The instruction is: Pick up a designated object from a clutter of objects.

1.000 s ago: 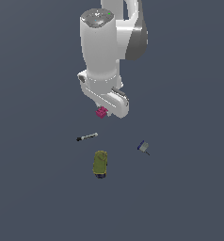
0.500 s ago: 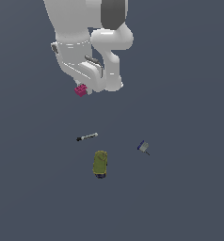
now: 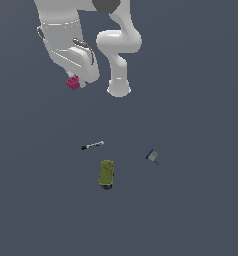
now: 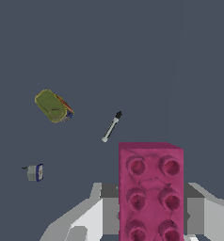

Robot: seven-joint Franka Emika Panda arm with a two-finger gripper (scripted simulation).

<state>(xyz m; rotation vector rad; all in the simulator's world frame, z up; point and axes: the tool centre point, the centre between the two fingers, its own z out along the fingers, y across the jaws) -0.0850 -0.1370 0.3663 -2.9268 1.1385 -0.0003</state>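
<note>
The magenta-pink block with bumps (image 3: 73, 82) is held in my gripper (image 3: 77, 83), high above the floor at the exterior view's upper left. In the wrist view the block (image 4: 150, 193) fills the space between the two fingers (image 4: 88, 217), which are shut on it. The rest of the clutter lies on the floor below: an olive-green bottle (image 3: 106, 173) (image 4: 53, 106), a thin black-and-silver stick (image 3: 92, 145) (image 4: 111, 126) and a small grey-blue piece (image 3: 152, 156) (image 4: 35, 172).
The arm's white base (image 3: 119, 88) stands on the dark grey floor behind the clutter, to the exterior view's right of the gripper.
The gripper has risen and moved to the exterior view's left with the magenta block in it. The bottle, stick and grey-blue piece have not moved.
</note>
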